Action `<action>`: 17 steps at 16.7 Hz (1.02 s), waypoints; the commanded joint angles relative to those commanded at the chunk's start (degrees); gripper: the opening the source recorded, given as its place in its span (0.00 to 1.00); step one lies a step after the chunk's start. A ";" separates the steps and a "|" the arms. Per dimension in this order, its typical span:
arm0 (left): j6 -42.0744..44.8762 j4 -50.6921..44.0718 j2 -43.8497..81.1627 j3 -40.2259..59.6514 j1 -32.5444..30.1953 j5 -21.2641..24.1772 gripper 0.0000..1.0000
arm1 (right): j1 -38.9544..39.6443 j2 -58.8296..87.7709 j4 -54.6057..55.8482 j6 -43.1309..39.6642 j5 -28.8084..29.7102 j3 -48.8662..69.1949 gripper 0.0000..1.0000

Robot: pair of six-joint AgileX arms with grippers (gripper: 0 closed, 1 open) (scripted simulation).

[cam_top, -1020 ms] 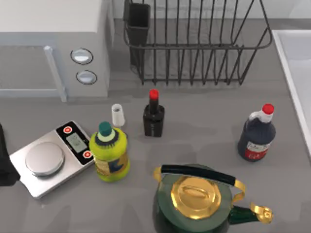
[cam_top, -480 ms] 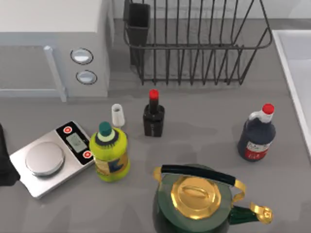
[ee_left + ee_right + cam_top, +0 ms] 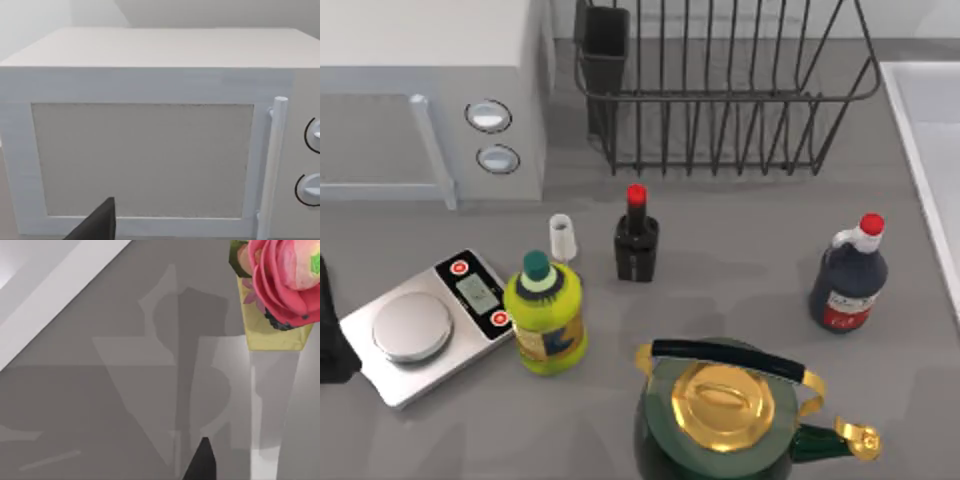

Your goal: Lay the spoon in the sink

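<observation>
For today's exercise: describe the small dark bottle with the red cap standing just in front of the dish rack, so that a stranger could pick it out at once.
Start at the black wire dish rack at the back of the grey table. Just in front of its left part stands a small, squat black bottle with a narrow red cap. The small white cup to its left is pale, and the larger dark red-capped jug with a label stands far to its right.
</observation>
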 joint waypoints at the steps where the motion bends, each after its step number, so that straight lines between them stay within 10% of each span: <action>1: 0.00 0.00 0.00 0.00 0.00 0.00 1.00 | -0.10 -1.10 -2.92 0.03 0.00 1.72 0.00; 17: 0.00 0.00 0.00 0.00 0.00 0.00 1.00 | 1.96 10.22 -15.34 3.59 0.13 22.71 0.00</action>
